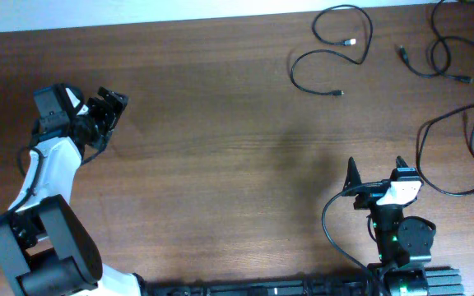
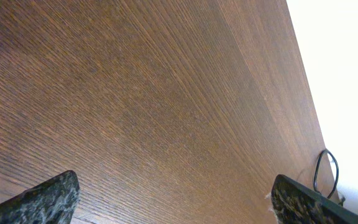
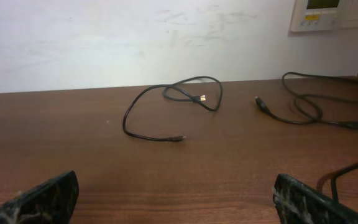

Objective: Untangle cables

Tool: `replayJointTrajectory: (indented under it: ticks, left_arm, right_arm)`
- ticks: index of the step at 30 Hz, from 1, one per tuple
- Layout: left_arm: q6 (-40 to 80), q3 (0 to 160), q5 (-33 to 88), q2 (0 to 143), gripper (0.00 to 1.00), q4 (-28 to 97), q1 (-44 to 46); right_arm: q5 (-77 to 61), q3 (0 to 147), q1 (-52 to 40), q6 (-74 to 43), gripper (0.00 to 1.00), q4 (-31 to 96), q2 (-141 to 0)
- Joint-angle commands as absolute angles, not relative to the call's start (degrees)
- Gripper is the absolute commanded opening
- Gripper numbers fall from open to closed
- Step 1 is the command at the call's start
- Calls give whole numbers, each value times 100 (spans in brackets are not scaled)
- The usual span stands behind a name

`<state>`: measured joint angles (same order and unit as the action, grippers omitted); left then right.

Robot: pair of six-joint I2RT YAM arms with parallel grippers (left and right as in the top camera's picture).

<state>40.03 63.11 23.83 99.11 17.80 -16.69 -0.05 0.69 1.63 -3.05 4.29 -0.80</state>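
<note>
Three thin black cables lie apart at the table's far right. One looped cable (image 1: 360, 49) has both plugs free; it also shows in the right wrist view (image 3: 166, 93) and as a small loop in the left wrist view (image 2: 327, 167). A second cable (image 1: 430, 70) lies right of it, and shows in the right wrist view (image 3: 303, 115). A third cable (image 1: 434, 177) curves by the right edge, near my right arm, and shows in the right wrist view (image 3: 347, 171). My left gripper (image 1: 109, 103) is open and empty at the far left. My right gripper (image 1: 377, 171) is open and empty, below the cables.
The brown wooden table (image 1: 220, 148) ends at a white wall along the back (image 3: 135, 37). A thick black wire (image 1: 332, 226) loops from my right arm's base. A wall panel (image 3: 328, 14) hangs at the back right.
</note>
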Motion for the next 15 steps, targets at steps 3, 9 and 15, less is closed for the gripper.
replayJointTrajectory:
  ticks: [3, 9, 15]
  left_arm:
    - [3894, 6316, 2423, 9924, 99, 1772, -1667]
    - [3894, 6311, 2421, 9924, 99, 2298, -1619]
    - [3894, 6311, 2418, 9120, 99, 2904, -808]
  right_arm:
    - [64, 32, 200, -349, 98, 458, -32]
    - [64, 32, 200, -349, 98, 458, -32]
    - [64, 32, 200, -349, 99, 458, -32]
